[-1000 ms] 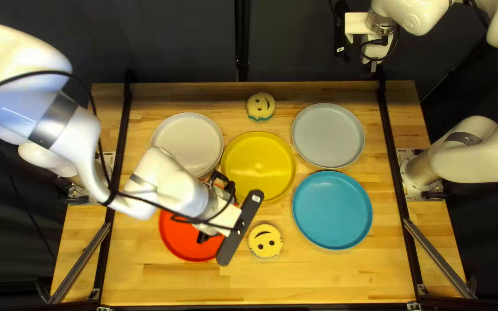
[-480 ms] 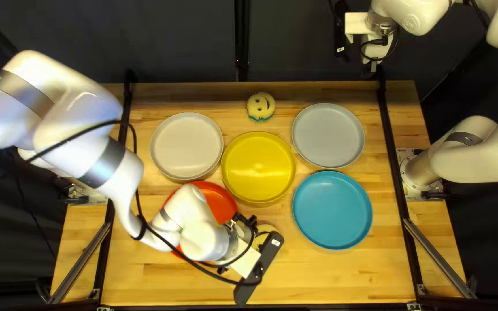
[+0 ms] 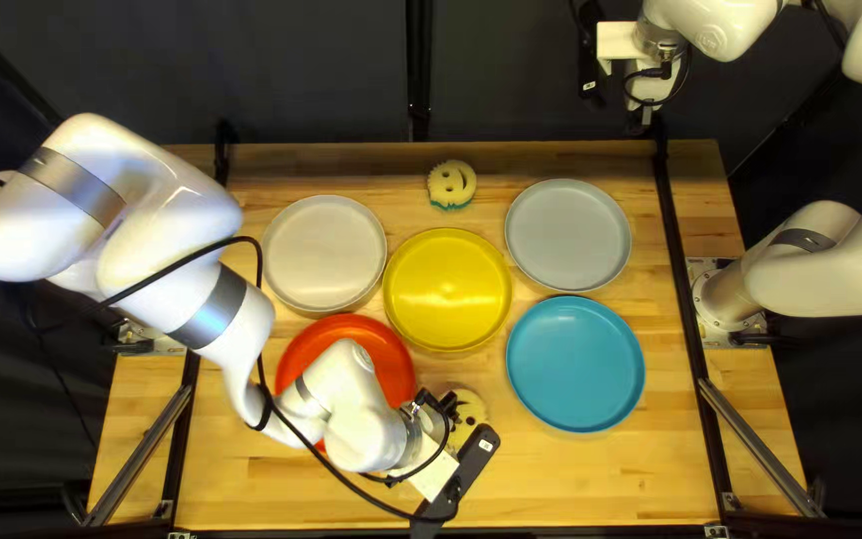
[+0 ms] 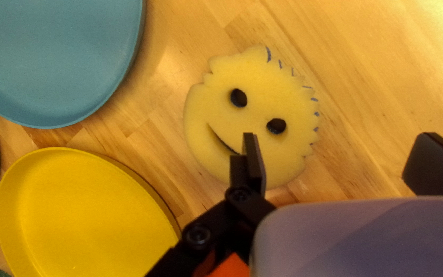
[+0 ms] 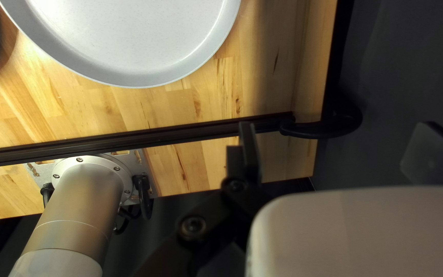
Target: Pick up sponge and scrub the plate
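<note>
While our left gripper (image 4: 339,143) is standing open, its fingers wide apart, it is gripping nothing. One finger is overlapping the edge of the smiling sponge (image 4: 257,77) in the left wrist view, most of the sponge lying ahead; contact is escaping confirmation. That sponge is resting on the table (image 3: 601,479), just below the centre of the top left view, partly hidden by our left arm.

Moving outward, we are recording five plates: the red plate (image 3: 356,344) lying left of the sponge, the yellow plate (image 3: 448,289) occupying the centre, the blue plate (image 3: 576,364) sitting at lower right, the white plate (image 3: 324,252) at upper left and the grey plate (image 3: 568,235) at upper right. A second sponge (image 3: 451,186) is lying at top centre.

Our right gripper (image 5: 337,136) is also standing open, holding nothing.

On progress, we are judging the work to be at the approach stage. Grasping, lifting, carrying and all scrubbing are remaining outstanding; which plate is awaiting scrubbing, we are leaving undetermined.
</note>
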`<state>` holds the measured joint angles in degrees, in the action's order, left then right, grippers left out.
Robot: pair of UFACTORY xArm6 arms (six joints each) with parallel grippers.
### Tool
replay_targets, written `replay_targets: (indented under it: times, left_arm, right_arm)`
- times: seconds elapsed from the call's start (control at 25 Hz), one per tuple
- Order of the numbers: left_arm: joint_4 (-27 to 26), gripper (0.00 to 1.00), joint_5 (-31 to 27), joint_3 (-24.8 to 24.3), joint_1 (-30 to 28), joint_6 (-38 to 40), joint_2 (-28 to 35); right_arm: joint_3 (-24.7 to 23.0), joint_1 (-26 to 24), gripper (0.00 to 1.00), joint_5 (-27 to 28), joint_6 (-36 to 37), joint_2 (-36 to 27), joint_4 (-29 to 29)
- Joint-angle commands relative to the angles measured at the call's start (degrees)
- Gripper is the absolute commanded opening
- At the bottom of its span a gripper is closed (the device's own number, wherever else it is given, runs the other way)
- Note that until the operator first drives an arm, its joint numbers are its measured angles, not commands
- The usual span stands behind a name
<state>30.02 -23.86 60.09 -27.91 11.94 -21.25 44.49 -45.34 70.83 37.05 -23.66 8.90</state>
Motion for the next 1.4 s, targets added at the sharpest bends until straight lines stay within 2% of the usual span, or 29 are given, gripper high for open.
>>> replay_targets:
  times: [0.04,0.76,0.8,0.84,1.4]
  left_arm:
    - [0.8,1.00,1.6,-1.0,0.4,0.5,0.2]
    - [4.7,1.00,6.2,-1.6,1.5,2.8,-2.0]
    - [4.9,0.25,6.4,-1.7,1.5,3.1,-1.9]
    - [4.9,0.00,6.4,-1.7,1.5,3.1,-1.9]
    - [4.9,0.00,6.4,-1.7,1.5,3.1,-1.9]
  right_arm:
    - [0.0,0.0,1.00,0.0,0.0,0.0,0.0]
    - [0.0,0.0,1.00,0.0,0.0,0.0,0.0]
    - [0.0,0.0,1.00,0.0,0.0,0.0,0.0]
    - [0.0,0.0,1.00,0.0,0.0,0.0,0.0]
    - [0.0,0.0,1.00,0.0,0.0,0.0,0.0]
